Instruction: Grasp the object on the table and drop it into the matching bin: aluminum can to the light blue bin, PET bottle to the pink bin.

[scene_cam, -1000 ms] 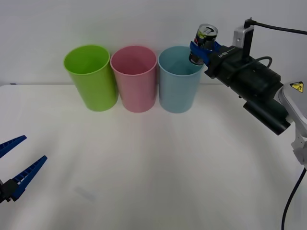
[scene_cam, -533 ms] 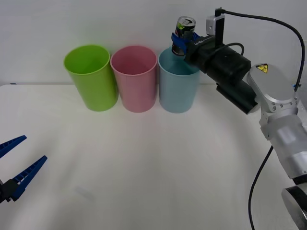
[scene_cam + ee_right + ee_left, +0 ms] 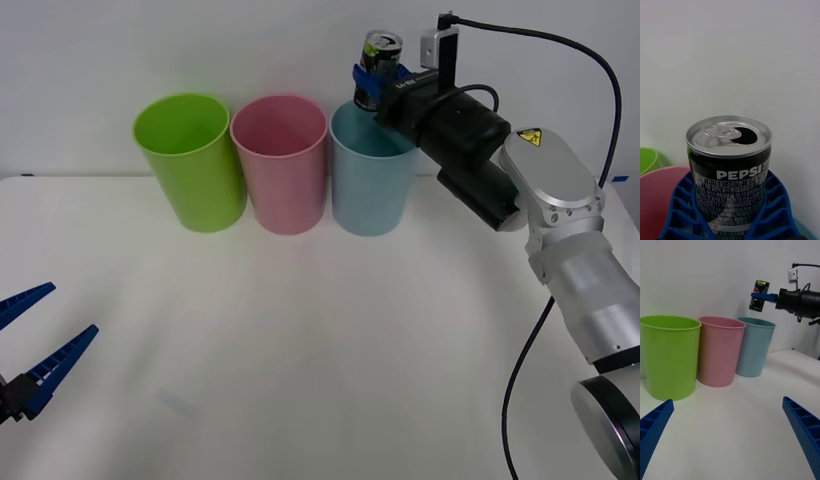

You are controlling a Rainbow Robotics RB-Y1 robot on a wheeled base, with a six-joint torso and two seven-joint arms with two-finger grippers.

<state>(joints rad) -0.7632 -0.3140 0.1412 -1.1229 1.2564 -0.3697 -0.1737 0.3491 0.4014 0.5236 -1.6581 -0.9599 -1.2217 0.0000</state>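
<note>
On my left, the left gripper (image 3: 35,352) hovers well above the near left corner of the table (image 3: 320,350), its base cut off by the edge of the front view; its blue fingers (image 3: 655,423) are spread wide with nothing between them. At the far side I see three bins in a row, each touching or almost touching the next: the lime green bin (image 3: 190,160) on the left, the pink bin (image 3: 280,162) in the middle, the light blue bin (image 3: 372,165) on the right. From my vantage I cannot see the bottoms of any of them, and the blue bin's right rim is partly covered by the arm. Further right, the right gripper (image 3: 375,85) is held up in the air, clamped on the aluminum can (image 3: 380,62). The can stands upright between the ribbed fingers (image 3: 681,210), which hide its lower part; in the right wrist view I can read its label and see the open pull-tab top. It hangs above the blue bin's far rim, clear of it, though I cannot tell exactly how it lines up with the opening. The right arm reaches in from the right.
</note>
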